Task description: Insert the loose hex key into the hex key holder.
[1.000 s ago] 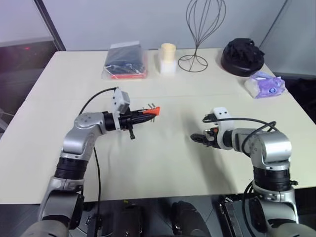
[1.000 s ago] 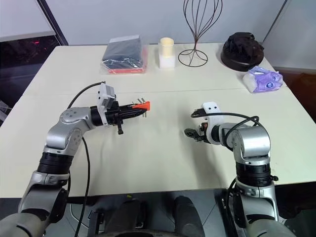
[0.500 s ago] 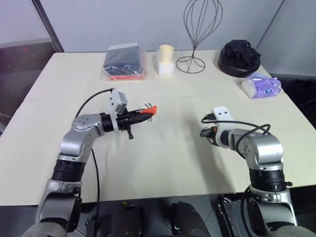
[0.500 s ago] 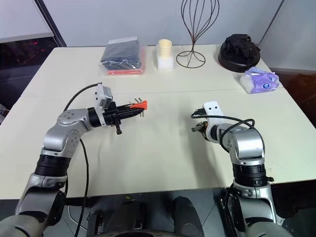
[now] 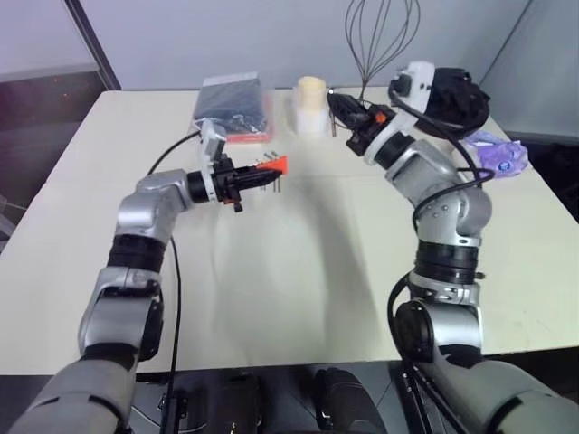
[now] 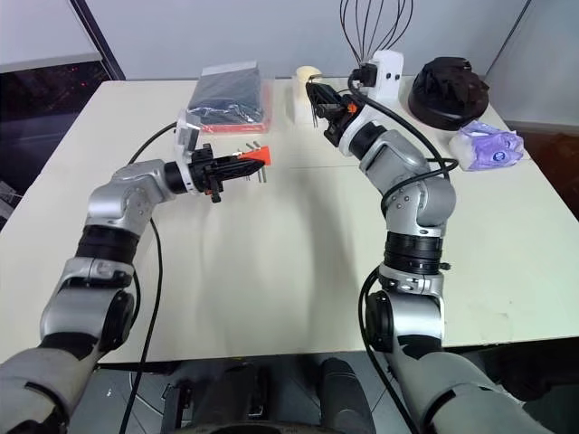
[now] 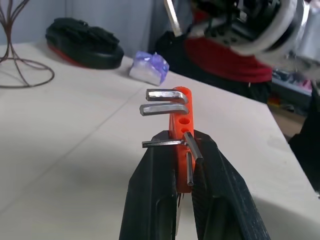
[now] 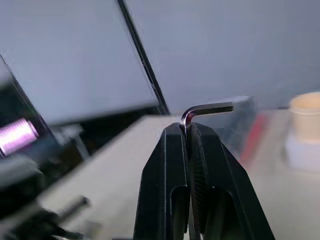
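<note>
Pale worktop fills the scene, with a grey wall behind it and a wire stand at the far edge. Taking that stand as landmark: the left pincer hangs above the worktop well nearer the robot and to the stand's left, clamped tight on the hex key holder, whose several mounted keys and empty holes face away from the fingers. The right pincer is raised just beside the stand's base, its jaws pressed shut on the long leg of the loose hex key, bent end jutting sideways past the tips.

To do the insertion well, I judge the right wrist should turn so a free straight end lines up with an empty hole, then close in slowly along the hole's axis while the holder is kept steady.

How much of the key's shaft lies between the right fingers is hidden, and the holes' depth cannot be made out
</note>
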Robot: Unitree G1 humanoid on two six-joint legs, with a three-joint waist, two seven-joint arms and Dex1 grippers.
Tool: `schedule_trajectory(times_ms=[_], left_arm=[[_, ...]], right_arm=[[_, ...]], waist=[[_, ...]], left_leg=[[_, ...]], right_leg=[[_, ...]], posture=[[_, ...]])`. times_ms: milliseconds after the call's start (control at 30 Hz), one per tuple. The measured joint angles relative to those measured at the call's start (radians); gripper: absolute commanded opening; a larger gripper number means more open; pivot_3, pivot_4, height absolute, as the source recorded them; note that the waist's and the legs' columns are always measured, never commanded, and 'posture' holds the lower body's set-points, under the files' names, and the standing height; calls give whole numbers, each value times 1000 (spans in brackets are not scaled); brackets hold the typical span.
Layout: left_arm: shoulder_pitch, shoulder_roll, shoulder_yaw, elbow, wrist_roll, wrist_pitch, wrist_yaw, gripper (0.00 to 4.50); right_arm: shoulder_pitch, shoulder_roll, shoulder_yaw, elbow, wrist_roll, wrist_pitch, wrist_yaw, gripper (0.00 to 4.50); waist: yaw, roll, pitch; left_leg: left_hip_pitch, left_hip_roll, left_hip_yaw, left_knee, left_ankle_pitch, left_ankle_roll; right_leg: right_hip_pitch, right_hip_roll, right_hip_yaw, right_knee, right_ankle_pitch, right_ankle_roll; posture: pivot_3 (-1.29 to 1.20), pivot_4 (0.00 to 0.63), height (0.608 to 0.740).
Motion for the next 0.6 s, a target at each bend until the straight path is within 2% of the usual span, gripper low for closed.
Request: schedule_trajectory(times_ms=[200, 600], left_arm=[[-91, -49, 9, 151, 27, -76, -39, 0], [-126, -83, 21, 185, 49, -112, -62, 0]], right_arm=[[-11, 34, 31, 4, 41, -65, -11, 34], [18, 60, 116, -3, 58, -111, -16, 34]], waist=[[-3, 0, 0], [-4, 0, 0]], left_leg=[[0, 1, 0, -1, 0, 0], [-2, 2, 0, 0, 0, 0]], right_leg=[[-2, 1, 0, 1, 0, 0], [-4, 1, 1, 2, 0, 0]], posture=[[0, 150, 740], [0, 150, 740]])
